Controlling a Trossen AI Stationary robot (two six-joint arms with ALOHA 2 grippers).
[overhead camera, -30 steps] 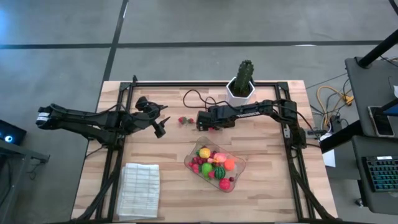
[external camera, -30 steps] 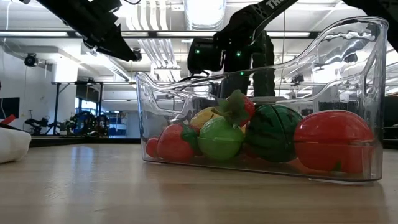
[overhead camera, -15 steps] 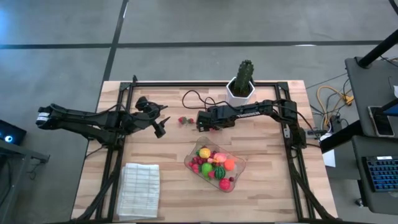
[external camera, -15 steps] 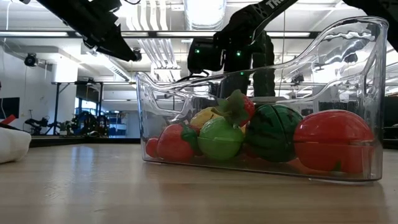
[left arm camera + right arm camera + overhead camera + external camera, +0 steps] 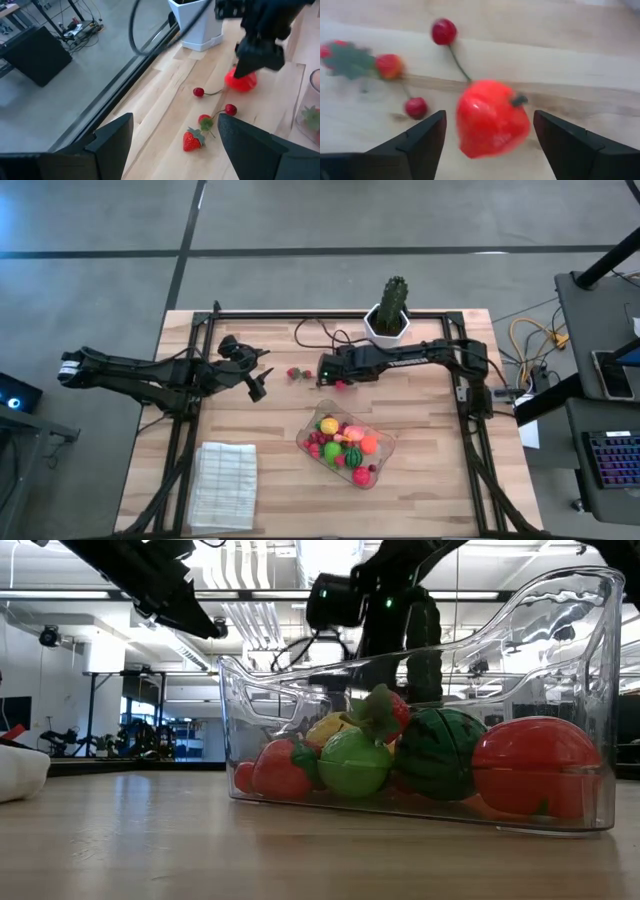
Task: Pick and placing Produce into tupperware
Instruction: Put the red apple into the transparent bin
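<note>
The right gripper [image 5: 327, 377] hangs with open fingers around a glossy red toy fruit [image 5: 491, 118] on the wooden table [image 5: 250, 420], behind the clear rectangular plastic tupperware [image 5: 346, 442]; the left gripper [image 5: 262, 380], also open, waits nearby.

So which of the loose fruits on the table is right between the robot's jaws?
The big shiny red fruit with the dark stem. It sits between the right gripper's open jaws; the small strawberry and tiny cherries lie farther off.
</note>
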